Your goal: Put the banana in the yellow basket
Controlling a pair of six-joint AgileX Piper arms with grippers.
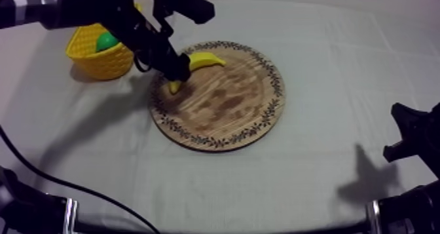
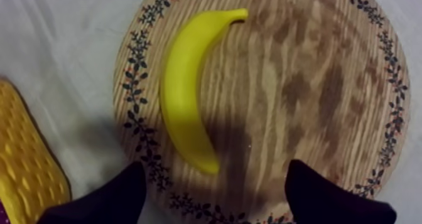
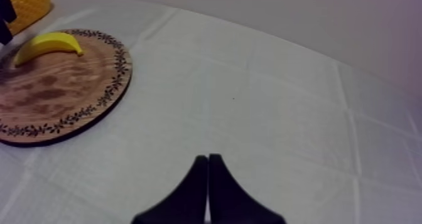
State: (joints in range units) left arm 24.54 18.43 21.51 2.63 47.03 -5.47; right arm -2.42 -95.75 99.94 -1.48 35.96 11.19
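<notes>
Banana [image 2: 185,91] hugs board [image 2: 301,82] rim, left pincer [image 2: 216,171] spread above it.

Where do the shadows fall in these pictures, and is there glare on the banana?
Top view: the left gripper throws a soft shadow on the cloth beside the yellow basket; another shadow lies by the right gripper. Left wrist view: a dark shadow crosses the wooden board beside the banana, which shows no hard glare. Right wrist view: even light, no hard shadow.
</notes>
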